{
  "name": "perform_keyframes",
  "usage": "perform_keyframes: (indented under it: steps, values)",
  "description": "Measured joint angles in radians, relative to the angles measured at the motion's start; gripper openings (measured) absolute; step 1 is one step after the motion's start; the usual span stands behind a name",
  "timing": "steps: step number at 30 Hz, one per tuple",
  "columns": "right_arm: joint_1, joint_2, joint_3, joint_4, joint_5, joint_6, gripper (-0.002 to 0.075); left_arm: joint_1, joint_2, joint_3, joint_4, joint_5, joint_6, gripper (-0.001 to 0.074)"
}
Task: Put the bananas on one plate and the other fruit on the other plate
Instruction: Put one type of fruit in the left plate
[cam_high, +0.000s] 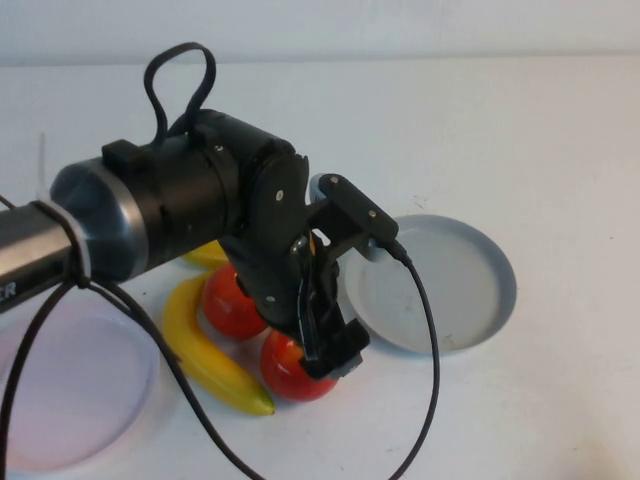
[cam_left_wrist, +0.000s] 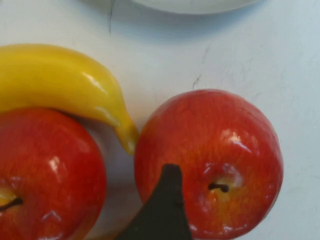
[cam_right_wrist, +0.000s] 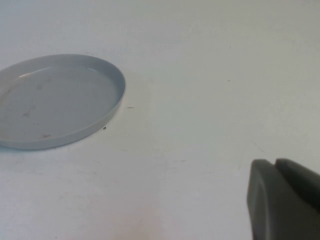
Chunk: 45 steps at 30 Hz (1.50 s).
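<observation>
Two red apples lie together on the table, one (cam_high: 230, 305) behind the other (cam_high: 288, 372). A yellow banana (cam_high: 208, 352) curves along their left side, and a second banana (cam_high: 205, 256) peeks out behind my left arm. My left gripper (cam_high: 326, 358) points down over the front apple (cam_left_wrist: 215, 155) and is open. One dark finger (cam_left_wrist: 164, 205) crosses that apple's near side; the other finger is out of frame. The grey-blue plate (cam_high: 470, 300) and the pink plate (cam_high: 70, 390) hold nothing. My right gripper (cam_right_wrist: 274, 163) is shut, near the grey-blue plate (cam_right_wrist: 60, 100).
The left arm's black cable (cam_high: 425, 330) loops across the grey-blue plate's front edge and down the table. The fruit sits between the two plates. A pale wall runs along the table's far edge.
</observation>
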<state>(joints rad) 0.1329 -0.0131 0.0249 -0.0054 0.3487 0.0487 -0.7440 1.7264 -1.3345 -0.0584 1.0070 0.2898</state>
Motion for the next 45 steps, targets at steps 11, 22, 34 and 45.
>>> perform_keyframes:
  steps: [11,22,34,45]
  values:
    - [0.0,0.0,0.0,0.0,0.0,0.0,-0.0017,-0.035,0.056,-0.002,0.113,-0.017,-0.076,0.0659]
    - [0.0,0.0,0.0,0.0,0.0,0.0,-0.0017,-0.035,0.067,-0.008,0.124,-0.013,-0.097,0.0659]
    - [0.0,0.0,0.0,0.0,0.0,0.0,-0.0017,-0.037,0.07,-0.05,0.114,0.014,-0.104,0.0659]
    - [0.0,0.0,0.0,0.0,0.0,0.0,-0.0017,-0.037,0.073,-0.05,0.089,0.026,-0.104,0.0659]
